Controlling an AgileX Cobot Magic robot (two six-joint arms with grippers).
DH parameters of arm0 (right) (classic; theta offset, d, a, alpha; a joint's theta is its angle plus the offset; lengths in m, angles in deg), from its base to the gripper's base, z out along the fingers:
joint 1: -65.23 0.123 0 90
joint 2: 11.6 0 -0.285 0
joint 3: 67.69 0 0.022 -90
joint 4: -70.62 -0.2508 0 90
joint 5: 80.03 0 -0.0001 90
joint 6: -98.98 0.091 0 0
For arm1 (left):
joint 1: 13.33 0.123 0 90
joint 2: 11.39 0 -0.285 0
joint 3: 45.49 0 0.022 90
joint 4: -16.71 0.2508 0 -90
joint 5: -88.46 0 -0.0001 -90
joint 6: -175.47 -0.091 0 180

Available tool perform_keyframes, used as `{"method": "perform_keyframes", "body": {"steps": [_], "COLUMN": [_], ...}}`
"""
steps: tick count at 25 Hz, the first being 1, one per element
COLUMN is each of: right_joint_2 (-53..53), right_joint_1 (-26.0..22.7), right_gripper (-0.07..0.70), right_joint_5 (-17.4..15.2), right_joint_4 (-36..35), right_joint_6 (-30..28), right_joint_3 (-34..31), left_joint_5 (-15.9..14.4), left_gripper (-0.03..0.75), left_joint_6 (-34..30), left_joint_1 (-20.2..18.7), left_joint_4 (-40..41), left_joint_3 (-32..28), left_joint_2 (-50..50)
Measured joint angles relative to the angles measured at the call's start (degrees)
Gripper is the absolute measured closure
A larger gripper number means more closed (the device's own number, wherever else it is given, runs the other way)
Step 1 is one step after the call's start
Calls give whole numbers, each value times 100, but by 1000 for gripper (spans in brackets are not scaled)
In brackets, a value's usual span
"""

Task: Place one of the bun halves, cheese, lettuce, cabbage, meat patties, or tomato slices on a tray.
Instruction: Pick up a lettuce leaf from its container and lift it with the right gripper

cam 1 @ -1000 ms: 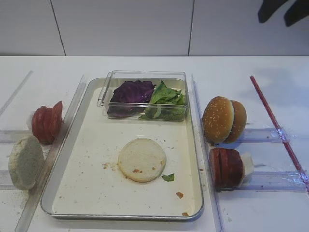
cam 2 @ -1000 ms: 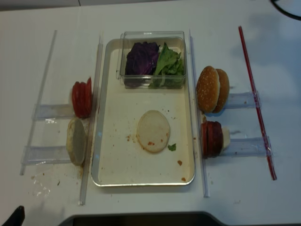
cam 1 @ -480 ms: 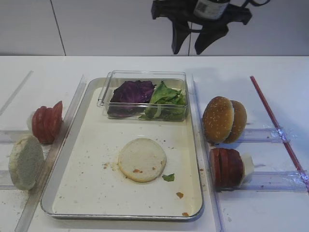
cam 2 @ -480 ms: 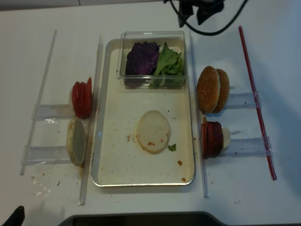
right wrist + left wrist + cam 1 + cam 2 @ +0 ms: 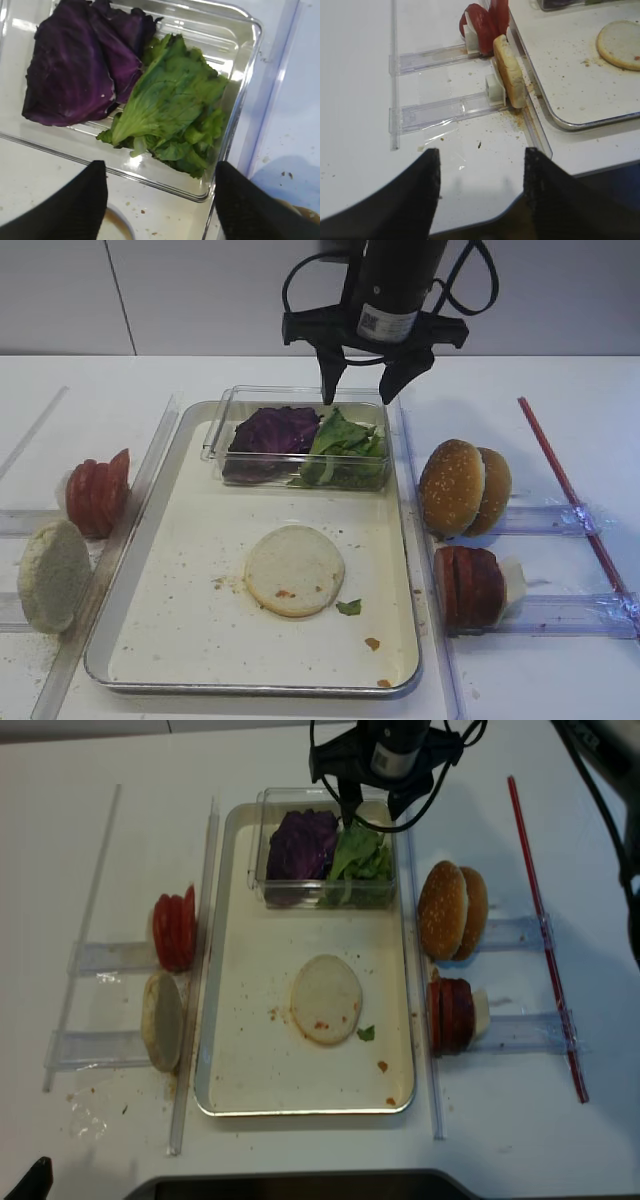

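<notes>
My right gripper (image 5: 358,392) (image 5: 370,812) (image 5: 160,167) hangs open just above the lettuce (image 5: 345,445) (image 5: 360,855) (image 5: 170,105), with nothing between its fingers. The green leaves lie next to purple cabbage (image 5: 272,430) (image 5: 75,70) in a clear box at the far end of the tray (image 5: 200,625) (image 5: 250,1070). A pale flat bun half (image 5: 294,570) (image 5: 326,998) lies mid-tray. My left gripper (image 5: 481,152) is open and empty over the table's front edge. To its upper right stand tomato slices (image 5: 482,20) (image 5: 97,495) and another pale bun half (image 5: 510,75) (image 5: 52,575).
Right of the tray stand sesame buns (image 5: 455,487), meat patties (image 5: 470,587) and a cheese slice (image 5: 512,580) in clear racks. A red rod (image 5: 570,500) lies at the far right. Clear rails run along both long sides of the tray. Crumbs and a lettuce scrap (image 5: 348,607) dot its floor.
The right arm has come in from the upper right and dropped over the clear box. Its jaws now stand wider apart. Nothing on the table has moved.
</notes>
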Motion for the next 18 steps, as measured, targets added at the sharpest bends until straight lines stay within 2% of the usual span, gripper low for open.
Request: {"method": "perform_keyframes", "body": {"steps": [18], "right_joint_2": [-291], "right_joint_1": [0], "right_gripper": [136], "right_joint_5": [21], "right_joint_4": [-203], "right_joint_6": [62], "right_joint_3": [0], "left_joint_5": [0], "left_gripper": [357], "left_joint_6": [0], "left_joint_1": [0], "left_joint_4": [0], "left_joint_3": [0], "left_joint_2": [0]}}
